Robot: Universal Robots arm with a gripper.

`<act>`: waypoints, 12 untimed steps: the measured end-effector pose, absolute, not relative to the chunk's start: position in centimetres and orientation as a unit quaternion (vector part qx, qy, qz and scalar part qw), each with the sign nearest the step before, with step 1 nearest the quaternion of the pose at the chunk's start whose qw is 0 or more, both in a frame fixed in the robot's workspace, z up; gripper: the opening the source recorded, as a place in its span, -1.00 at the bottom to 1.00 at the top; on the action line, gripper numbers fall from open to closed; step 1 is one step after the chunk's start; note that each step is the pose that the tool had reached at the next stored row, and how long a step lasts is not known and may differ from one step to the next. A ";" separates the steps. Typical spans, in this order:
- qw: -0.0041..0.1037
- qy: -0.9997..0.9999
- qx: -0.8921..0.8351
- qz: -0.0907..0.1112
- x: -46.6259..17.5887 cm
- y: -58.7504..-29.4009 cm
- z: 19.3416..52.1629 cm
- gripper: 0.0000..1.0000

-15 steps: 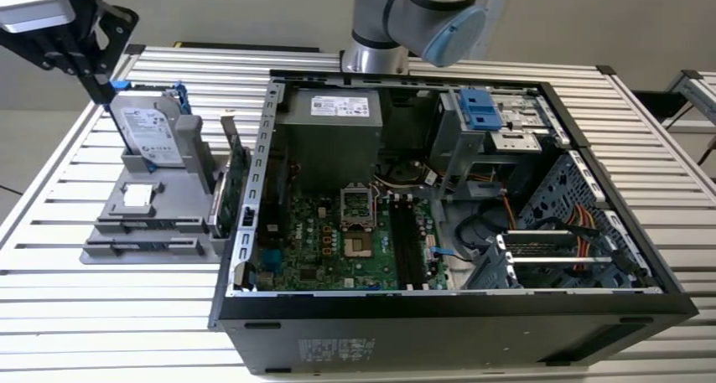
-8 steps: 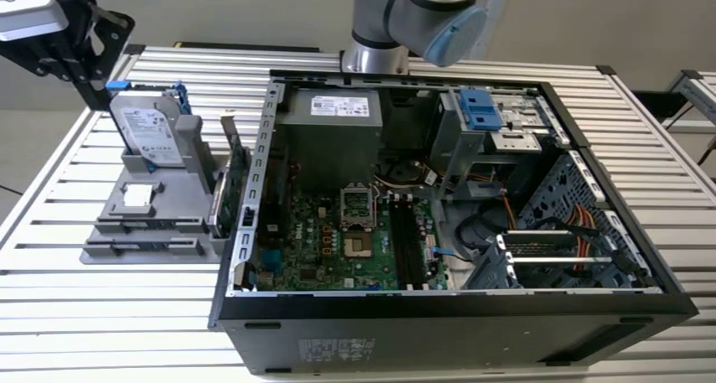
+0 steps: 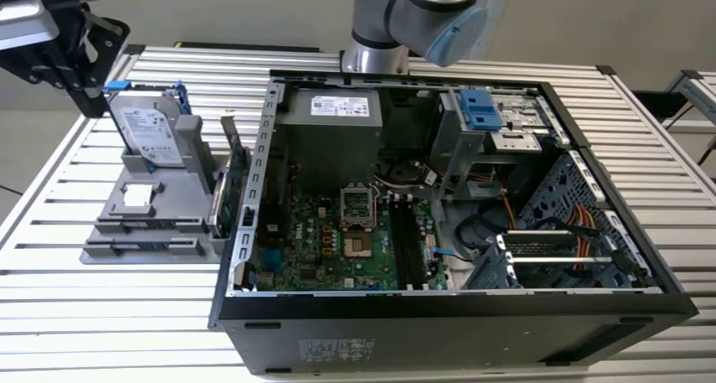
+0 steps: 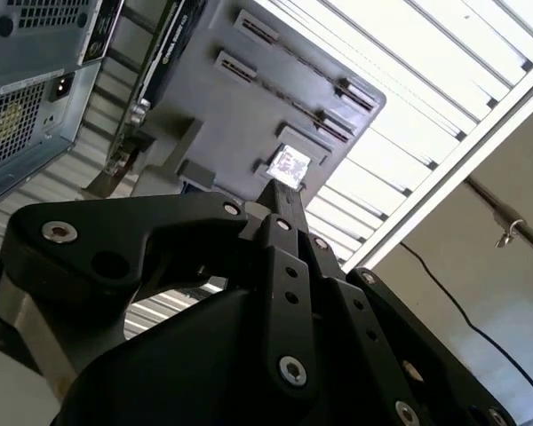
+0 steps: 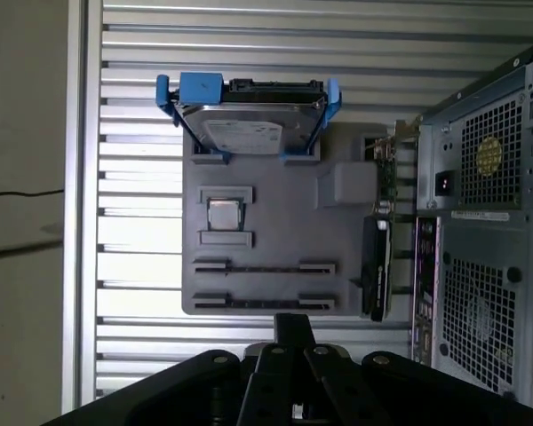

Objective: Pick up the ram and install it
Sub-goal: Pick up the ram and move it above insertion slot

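Gripper [image 3: 90,102] is hanging over the grey holder [image 3: 146,232] at the exterior view's left, above it and not touching it. Fingers [image 5: 293,324] are sitting narrow, pressed together in both wrist views, gripping nothing that can be seen.

Ram [image 3: 405,245] appears to be sitting in the two long slots at the grey holder's near end. It is hard to tell the stick from the slot there.

The motherboard is lying inside the open computer case [image 3: 448,324], which is resting on its side on the slatted desk [image 3: 112,316].

The holder is standing on the desk just beside the case. It is carrying:
- a silver hard drive [image 3: 151,131] with blue rails, standing upright at its far end
- a small processor chip [image 3: 137,196] lying flat in a pocket
- a green expansion card [image 3: 230,190] standing on edge along the side nearest the case

Two long slots are running across the holder's near end.
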State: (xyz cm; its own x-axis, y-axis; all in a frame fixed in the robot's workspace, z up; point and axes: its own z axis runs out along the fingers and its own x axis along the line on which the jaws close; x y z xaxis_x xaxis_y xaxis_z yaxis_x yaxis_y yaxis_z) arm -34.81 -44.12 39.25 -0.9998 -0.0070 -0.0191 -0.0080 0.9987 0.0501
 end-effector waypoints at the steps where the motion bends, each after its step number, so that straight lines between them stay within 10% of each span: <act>1: 0.009 1.000 -0.004 0.025 -34.8 -44.3 39.3 -1.00; 12: 0.009 1.000 -0.002 0.025 -34.9 -45.8 39.2 -1.00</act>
